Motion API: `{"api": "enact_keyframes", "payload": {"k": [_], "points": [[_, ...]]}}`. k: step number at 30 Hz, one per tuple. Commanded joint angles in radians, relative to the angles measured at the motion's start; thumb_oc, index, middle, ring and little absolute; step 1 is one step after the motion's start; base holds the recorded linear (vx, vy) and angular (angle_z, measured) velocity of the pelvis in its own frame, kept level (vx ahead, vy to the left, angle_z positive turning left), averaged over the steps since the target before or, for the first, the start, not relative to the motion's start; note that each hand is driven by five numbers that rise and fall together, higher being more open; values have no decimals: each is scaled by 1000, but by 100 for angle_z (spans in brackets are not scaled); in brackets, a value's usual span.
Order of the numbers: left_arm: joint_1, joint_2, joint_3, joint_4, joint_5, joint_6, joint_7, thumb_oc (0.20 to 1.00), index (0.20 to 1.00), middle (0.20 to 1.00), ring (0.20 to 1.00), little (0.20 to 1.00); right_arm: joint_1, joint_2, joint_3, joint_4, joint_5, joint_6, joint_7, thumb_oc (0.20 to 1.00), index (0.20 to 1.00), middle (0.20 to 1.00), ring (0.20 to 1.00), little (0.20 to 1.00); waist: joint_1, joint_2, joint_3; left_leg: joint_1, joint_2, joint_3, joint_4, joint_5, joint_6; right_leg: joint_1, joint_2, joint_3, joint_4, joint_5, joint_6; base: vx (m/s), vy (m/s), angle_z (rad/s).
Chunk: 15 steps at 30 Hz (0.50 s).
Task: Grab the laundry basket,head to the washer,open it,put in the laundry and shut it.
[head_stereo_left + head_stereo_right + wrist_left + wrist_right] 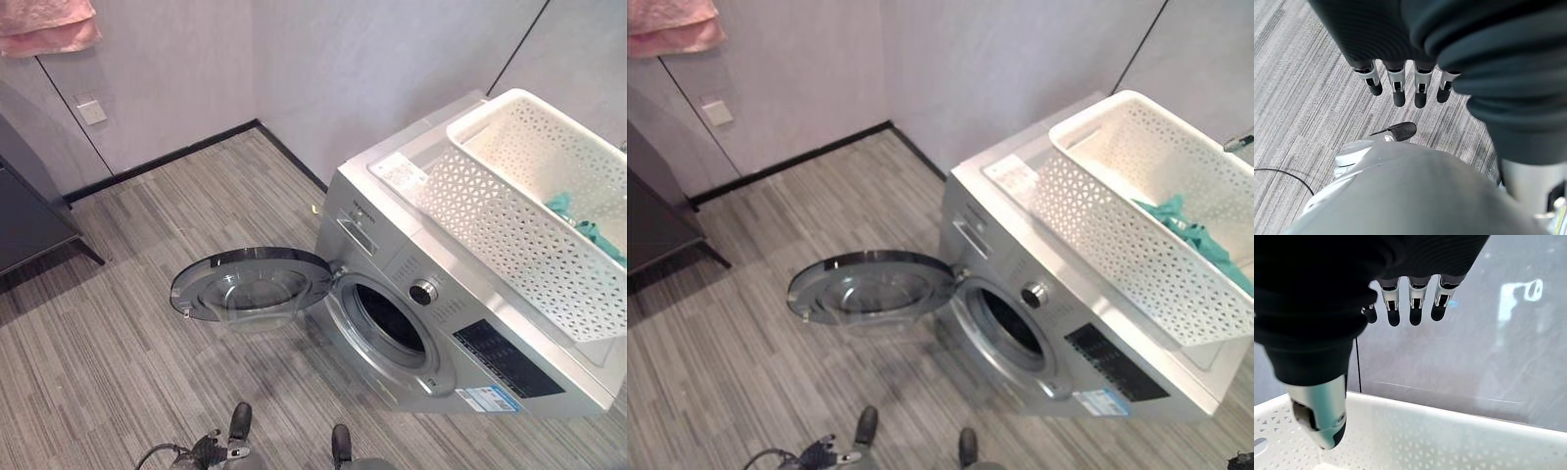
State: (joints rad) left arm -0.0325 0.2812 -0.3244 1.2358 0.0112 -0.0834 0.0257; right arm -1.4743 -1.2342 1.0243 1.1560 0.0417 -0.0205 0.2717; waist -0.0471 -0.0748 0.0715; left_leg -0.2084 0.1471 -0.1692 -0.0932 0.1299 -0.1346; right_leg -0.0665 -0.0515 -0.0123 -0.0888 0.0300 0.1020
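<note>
Washer [460, 323] door [250, 284] hangs open at nine o'clock; laundry basket [1136, 215] sits on top, teal laundry [1185, 233] inside; right hand [1410, 308] hovers above its rim, fingers straight and loose, holding nothing; left hand [1405, 83] dangles slack over the floor; right is nearer.

Washer mouth open, basket on top
The door [250, 286] lies swung wide over the floor [167, 225], leaving the drum opening [389, 319] unblocked; the basket [529, 211] occupies the washer [460, 323] top.

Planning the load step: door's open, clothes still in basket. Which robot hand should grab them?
Right. The right robot hand hangs open over the basket holding the teal laundry; the left robot hand hangs by the floor.
</note>
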Motion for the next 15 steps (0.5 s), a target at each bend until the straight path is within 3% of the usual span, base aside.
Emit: {"api": "enact_keyframes", "payload": {"k": [1, 4, 15], "points": [[-4, 45, 4, 38, 10, -6, 2, 1000, 1000, 1000, 1000, 1000, -78, -62, 33, 28, 28, 11, 3, 1000, 1000, 1000, 1000, 1000, 10, -61, -19, 205, 15, 42, 6, -196, 29, -92, -46, 40, 44, -35, 43, -16, 8, -5], [-8, 28, 2, 15, 4, -9, 0, 1000, 1000, 1000, 1000, 1000, 71, -40, -32, -52, 2, 11, 24, 1000, 1000, 1000, 1000, 1000, 7, -60, -9, 207, 15, 45, 6, -198, 31, -97, -45, 41, 56, -40, 41, -16, 4, -3], [-10, 10, -6, -22, -28, -12, -1, 1000, 1000, 1000, 1000, 1000, 238, 51, -104, -86, -37, 22, 52, 1000, 1000, 1000, 1000, 1000, 23, -45, 37, 194, 13, 37, 6, -187, 34, -117, -46, 40, 76, -50, 36, -5, 1, -3]]}}
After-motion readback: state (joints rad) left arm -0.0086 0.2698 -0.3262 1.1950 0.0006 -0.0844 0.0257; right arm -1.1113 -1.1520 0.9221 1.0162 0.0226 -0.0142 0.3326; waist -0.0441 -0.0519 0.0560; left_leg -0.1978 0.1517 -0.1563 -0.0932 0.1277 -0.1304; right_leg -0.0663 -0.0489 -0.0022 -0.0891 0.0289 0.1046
